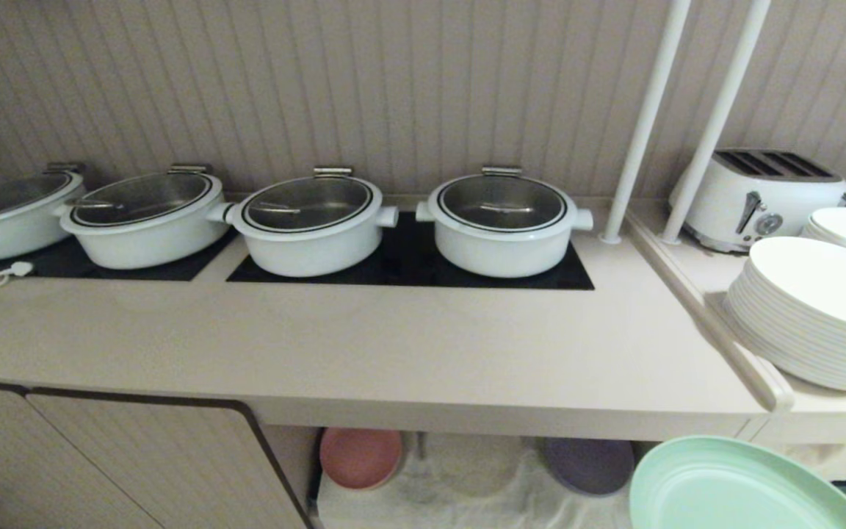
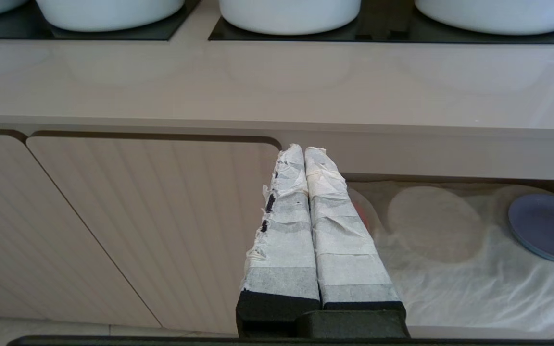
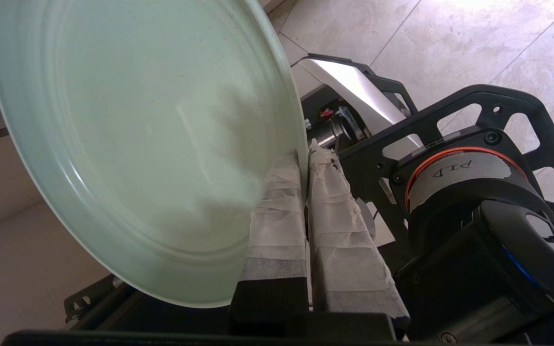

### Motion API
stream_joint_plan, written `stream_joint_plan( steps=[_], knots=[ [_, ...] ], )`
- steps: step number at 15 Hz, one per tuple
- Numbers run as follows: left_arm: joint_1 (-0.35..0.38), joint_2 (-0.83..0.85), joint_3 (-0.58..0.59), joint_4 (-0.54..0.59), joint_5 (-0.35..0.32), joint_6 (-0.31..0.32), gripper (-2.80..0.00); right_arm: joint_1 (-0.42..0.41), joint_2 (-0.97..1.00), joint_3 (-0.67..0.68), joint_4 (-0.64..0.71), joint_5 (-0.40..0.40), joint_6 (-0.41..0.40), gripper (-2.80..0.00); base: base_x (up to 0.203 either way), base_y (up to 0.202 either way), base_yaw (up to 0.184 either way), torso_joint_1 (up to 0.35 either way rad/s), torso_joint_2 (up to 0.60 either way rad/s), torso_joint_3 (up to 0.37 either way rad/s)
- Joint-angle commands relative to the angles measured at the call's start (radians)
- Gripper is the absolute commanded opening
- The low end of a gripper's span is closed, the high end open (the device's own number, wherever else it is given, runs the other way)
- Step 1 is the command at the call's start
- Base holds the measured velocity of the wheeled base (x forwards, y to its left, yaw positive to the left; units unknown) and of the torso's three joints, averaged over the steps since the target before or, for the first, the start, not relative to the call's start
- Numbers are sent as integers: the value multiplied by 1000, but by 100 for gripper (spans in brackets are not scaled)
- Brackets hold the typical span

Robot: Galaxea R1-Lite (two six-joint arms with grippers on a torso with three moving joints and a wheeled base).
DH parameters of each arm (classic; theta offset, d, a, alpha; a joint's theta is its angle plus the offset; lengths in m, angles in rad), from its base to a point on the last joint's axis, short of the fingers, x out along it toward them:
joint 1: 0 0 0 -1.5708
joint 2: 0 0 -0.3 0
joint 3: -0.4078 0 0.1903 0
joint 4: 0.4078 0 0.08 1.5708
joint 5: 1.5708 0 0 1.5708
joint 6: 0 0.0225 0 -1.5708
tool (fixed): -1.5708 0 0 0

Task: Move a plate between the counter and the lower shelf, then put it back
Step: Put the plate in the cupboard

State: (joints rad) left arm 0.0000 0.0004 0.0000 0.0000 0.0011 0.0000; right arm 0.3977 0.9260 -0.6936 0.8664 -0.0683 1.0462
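Counter (image 1: 364,353) bears four pots (image 1: 502,224) (all lidded).

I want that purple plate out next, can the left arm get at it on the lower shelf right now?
Probably yes: the purple plate lies uncovered on the lower shelf, whose front is open, and the left gripper, fingers shut and empty, points that way.

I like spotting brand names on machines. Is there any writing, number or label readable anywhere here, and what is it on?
"PIA": handwritten, seen upside down, on a strip of pale tape around the orange-ringed part of the robot beside the right gripper, which is shut on the plate.
Toaster: marks around its dial are too small to read.
Pots, stacked white plates, counter: no writing visible.
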Motion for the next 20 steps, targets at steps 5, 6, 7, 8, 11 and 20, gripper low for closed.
stream_joint_plan(
  steps=[5, 6, 7, 8, 11, 20],
  knots=[
    [0, 0, 0, 0, 0, 0, -280, 7, -3, -4, 5, -1, 15, -280, 0, 0, 0, -16, 21, 19],
    [0, 0, 0, 0, 0, 0, -280, 7, -1, -4, 5, 0, 15, -280, 0, 0, 0, -112, 239, 120],
    [0, 0, 0, 0, 0, 0, -280, 9, -1, -4, 5, 1, 17, -280, 0, 0, 0, -129, 279, 144],
    [0, 0, 0, 0, 0, 0, -280, 10, -1, -4, 4, 1, 17, -280, 0, 0, 0, -124, 269, 139],
    [0, 0, 0, 0, 0, 0, -280, 13, 1, -4, 3, 1, 17, -280, 0, 0, 0, -140, 305, 153],
    [0, 0, 0, 0, 0, 0, -280, 16, 1, -1, 3, 1, 31, -280, 0, 0, 0, -142, 312, 164]
  ],
)
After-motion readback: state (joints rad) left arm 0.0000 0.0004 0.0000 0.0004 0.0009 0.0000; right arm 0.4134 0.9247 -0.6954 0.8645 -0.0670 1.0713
